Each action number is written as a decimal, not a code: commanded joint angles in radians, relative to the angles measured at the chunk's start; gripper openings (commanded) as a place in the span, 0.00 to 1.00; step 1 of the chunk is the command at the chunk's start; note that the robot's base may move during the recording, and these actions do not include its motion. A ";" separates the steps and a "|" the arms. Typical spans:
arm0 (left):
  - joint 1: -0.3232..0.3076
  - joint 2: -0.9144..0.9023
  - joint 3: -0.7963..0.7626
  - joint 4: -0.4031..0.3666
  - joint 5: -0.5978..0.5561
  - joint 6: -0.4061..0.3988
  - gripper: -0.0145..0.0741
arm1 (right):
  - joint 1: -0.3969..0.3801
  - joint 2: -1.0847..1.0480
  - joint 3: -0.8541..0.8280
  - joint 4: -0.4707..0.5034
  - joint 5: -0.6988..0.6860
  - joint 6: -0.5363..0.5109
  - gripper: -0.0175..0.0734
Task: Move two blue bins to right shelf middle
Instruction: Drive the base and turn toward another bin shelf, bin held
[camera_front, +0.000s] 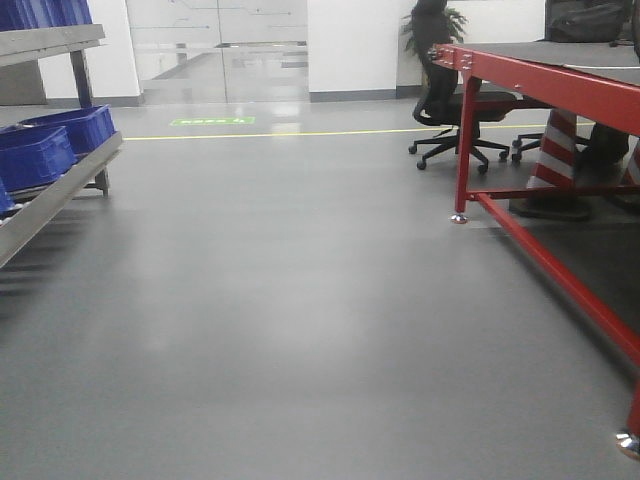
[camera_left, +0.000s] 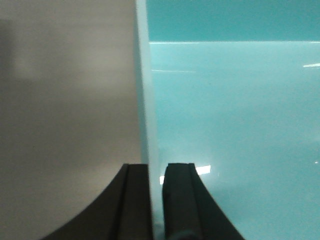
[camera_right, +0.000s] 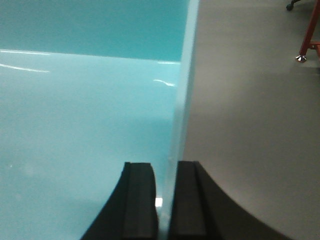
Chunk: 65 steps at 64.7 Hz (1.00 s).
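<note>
Left gripper (camera_left: 156, 170) and right gripper (camera_right: 165, 167) each pinch a side wall of one bin (camera_left: 230, 125) (teal on my wrist feeds), low centre frame; more blue bins (camera_front: 45, 145) sit on shelf (camera_front: 70, 185), left edge

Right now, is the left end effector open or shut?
Shut. In the left wrist view, the left end effector clamps the thin bin wall between its two pads.

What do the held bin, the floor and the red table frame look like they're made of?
Bin: likely smooth, glossy plastic; it has a thin wall and soft highlights. Floor: seemingly coated concrete or epoxy, semi-gloss; it is seamless grey with blurred reflections. Table frame: probably painted metal; it has red beams, bolts and shiny feet.
</note>
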 joint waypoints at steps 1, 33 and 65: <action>0.002 -0.017 -0.012 -0.004 -0.041 0.006 0.04 | -0.006 -0.019 -0.008 -0.003 -0.045 -0.017 0.02; 0.002 -0.017 -0.012 0.002 -0.041 0.006 0.04 | -0.006 -0.019 -0.008 -0.003 -0.045 -0.017 0.02; 0.002 -0.017 -0.012 0.002 -0.041 0.006 0.04 | -0.006 -0.019 -0.008 -0.003 -0.045 -0.017 0.02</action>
